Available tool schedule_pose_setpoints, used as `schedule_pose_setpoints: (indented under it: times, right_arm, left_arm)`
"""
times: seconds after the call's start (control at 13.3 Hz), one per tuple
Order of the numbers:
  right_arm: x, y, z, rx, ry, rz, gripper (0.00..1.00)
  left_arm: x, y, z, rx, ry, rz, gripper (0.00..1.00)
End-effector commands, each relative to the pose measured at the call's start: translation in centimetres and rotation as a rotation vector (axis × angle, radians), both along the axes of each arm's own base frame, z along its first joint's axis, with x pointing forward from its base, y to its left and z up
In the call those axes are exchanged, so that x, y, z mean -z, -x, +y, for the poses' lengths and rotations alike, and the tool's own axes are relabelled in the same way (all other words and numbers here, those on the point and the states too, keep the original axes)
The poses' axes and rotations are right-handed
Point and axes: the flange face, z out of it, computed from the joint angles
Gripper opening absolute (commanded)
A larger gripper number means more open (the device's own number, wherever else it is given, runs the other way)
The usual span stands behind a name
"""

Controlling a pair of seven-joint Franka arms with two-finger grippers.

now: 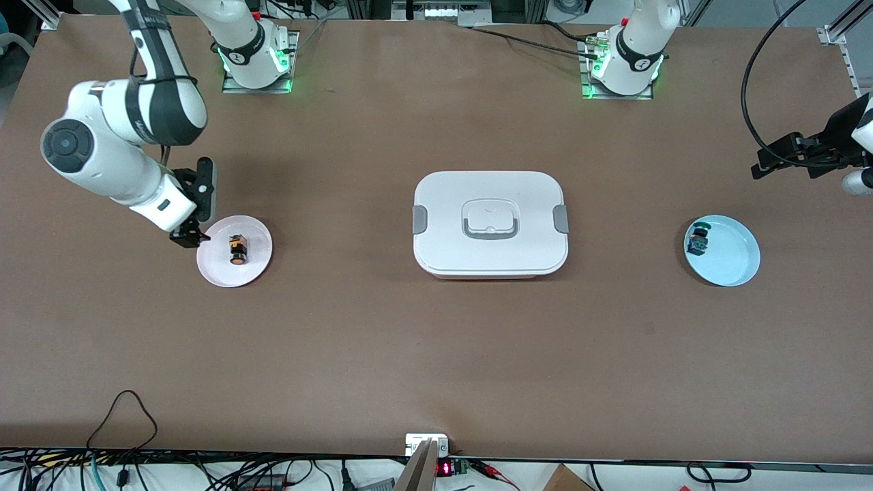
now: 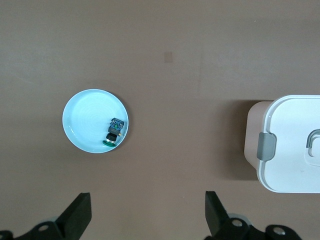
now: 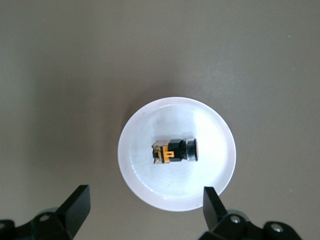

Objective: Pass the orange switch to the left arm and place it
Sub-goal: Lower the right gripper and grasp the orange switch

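The orange switch (image 1: 237,250) lies on its side in a small pink plate (image 1: 213,267) toward the right arm's end of the table. My right gripper (image 1: 190,236) is open and empty, well above the table near that plate's edge. In the right wrist view the switch (image 3: 175,151) lies in the plate (image 3: 150,182) just ahead of the open gripper (image 3: 145,207). The white box (image 1: 490,224) stands in the middle of the table. My left gripper (image 1: 767,164) is open and empty, up in the air at the left arm's end of the table. It also shows in the left wrist view (image 2: 146,212).
A light blue plate (image 1: 735,262) holds a small dark switch with green and blue parts (image 1: 697,239) near the left arm's end. Both show in the left wrist view, the plate (image 2: 82,112) and the switch (image 2: 114,131), with the box's end (image 2: 295,150). Cables run along the front edge.
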Motion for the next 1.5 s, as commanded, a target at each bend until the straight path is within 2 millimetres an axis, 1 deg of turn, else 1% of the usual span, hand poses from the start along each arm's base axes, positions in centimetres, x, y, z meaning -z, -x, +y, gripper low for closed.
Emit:
schedule_pose_setpoints:
  times: [0.0, 0.15, 0.22, 0.45, 0.82, 0.9, 0.97, 1.2, 1.43]
  right_arm:
    - [3.4, -0.4, 0.2, -0.081, 0.004, -0.038, 1.00]
    - [6.1, -0.6, 0.1, -0.142, 0.007, -0.060, 1.00]
    - [7.1, -0.8, 0.1, -0.147, 0.009, -0.066, 1.00]
    - [9.3, -1.0, 0.2, -0.154, 0.014, -0.081, 1.00]
    - [11.4, -1.3, 0.3, -0.156, 0.019, -0.101, 1.00]
    - [11.8, -1.3, 0.2, -0.157, 0.020, -0.107, 1.00]
    - [12.3, -1.3, 0.2, -0.157, 0.021, -0.106, 1.00]
    - [13.3, -1.3, 0.8, -0.165, 0.017, -0.121, 1.00]
    - [14.2, -1.3, 0.7, -0.161, 0.018, -0.124, 1.00]
  left_arm:
    - [-0.3, -0.3, 0.1, 0.000, -0.009, -0.005, 1.00]
    - [-0.3, -0.3, -0.1, 0.003, -0.010, -0.005, 1.00]
    - [-0.3, -0.3, -0.3, 0.006, -0.010, -0.005, 1.00]
    - [-0.4, -0.2, -1.0, 0.018, -0.010, -0.004, 1.00]
    - [-0.9, -0.1, -1.5, 0.028, -0.009, -0.019, 1.00]
    - [-0.9, -0.2, -1.8, 0.033, -0.008, -0.025, 1.00]
    - [-1.1, -0.3, -2.6, 0.047, -0.009, -0.035, 1.00]
    - [-1.1, -0.2, -3.5, 0.061, -0.007, -0.033, 1.00]
    - [-1.1, -0.2, -3.6, 0.061, -0.004, -0.032, 1.00]
